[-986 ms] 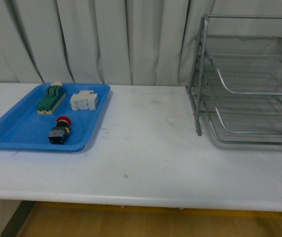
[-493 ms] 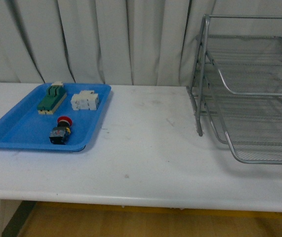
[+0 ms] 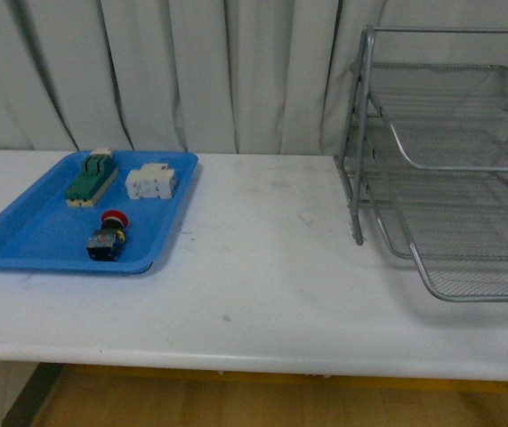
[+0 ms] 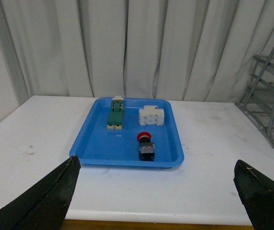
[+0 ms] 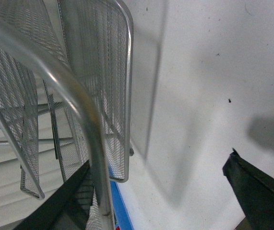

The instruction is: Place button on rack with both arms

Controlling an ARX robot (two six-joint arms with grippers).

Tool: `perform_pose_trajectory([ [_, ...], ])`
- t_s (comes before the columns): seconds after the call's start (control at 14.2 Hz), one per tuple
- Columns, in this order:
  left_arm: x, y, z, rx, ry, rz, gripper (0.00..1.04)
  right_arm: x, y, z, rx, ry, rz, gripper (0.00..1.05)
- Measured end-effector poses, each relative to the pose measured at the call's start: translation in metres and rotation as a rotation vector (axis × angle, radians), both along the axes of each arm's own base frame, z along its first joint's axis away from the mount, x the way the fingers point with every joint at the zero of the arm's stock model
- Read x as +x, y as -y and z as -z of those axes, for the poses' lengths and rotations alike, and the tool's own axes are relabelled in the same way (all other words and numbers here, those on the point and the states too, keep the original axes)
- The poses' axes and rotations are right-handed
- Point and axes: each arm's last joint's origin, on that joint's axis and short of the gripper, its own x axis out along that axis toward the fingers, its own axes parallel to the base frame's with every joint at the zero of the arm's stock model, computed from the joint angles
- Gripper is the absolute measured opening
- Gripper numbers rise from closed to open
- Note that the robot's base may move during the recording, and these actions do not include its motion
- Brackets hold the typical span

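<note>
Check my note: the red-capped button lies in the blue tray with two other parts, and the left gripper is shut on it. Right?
Wrong on the gripper. The left wrist view shows the left gripper open, its fingers wide apart and clear of the button. The button does lie in the blue tray with the green-and-cream block and the white component.

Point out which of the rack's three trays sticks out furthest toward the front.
The middle tray of the rack: its front rim juts well forward, while the bottom tray and top tray sit further back.
</note>
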Motion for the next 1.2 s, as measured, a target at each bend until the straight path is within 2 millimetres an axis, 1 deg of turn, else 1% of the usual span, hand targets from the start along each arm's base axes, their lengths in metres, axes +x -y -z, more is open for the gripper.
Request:
perform_pose_trajectory([
  [0.07, 0.000, 0.000, 0.000, 0.000, 0.000, 0.000, 0.98, 0.000, 0.000, -0.004, -0.009, 0.011, 0.001, 0.94],
  [0.14, 0.000, 0.000, 0.000, 0.000, 0.000, 0.000, 0.98, 0.000, 0.000, -0.013, -0.019, 0.039, -0.002, 0.99],
  [0.21, 0.000, 0.000, 0.000, 0.000, 0.000, 0.000, 0.98, -0.001, -0.001, -0.019, -0.026, 0.058, -0.007, 0.97],
  [0.35, 0.000, 0.000, 0.000, 0.000, 0.000, 0.000, 0.98, -0.006, -0.003, -0.029, -0.034, 0.082, -0.012, 0.98],
  [0.49, 0.000, 0.000, 0.000, 0.000, 0.000, 0.000, 0.98, -0.017, -0.005, -0.044, -0.052, 0.116, -0.014, 0.98],
  [0.7, 0.000, 0.000, 0.000, 0.000, 0.000, 0.000, 0.98, -0.049, -0.011, -0.078, -0.092, 0.221, -0.030, 0.98],
  [0.77, 0.000, 0.000, 0.000, 0.000, 0.000, 0.000, 0.98, -0.059, -0.013, -0.092, -0.123, 0.281, -0.046, 0.98],
  [0.92, 0.000, 0.000, 0.000, 0.000, 0.000, 0.000, 0.98, -0.079, -0.010, -0.129, -0.213, 0.451, -0.050, 0.98],
  [0.99, 0.000, 0.000, 0.000, 0.000, 0.000, 0.000, 0.98, -0.083, -0.010, -0.148, -0.340, 0.421, 0.008, 0.90],
  [1.06, 0.000, 0.000, 0.000, 0.000, 0.000, 0.000, 0.98, -0.097, -0.020, -0.167, -0.605, 0.421, 0.022, 0.77],
  [1.13, 0.000, 0.000, 0.000, 0.000, 0.000, 0.000, 0.98, -0.114, -0.031, -0.181, -0.882, 0.432, -0.020, 0.64],
  [1.2, 0.000, 0.000, 0.000, 0.000, 0.000, 0.000, 0.98, -0.129, -0.041, -0.187, -1.100, 0.430, -0.066, 0.52],
])
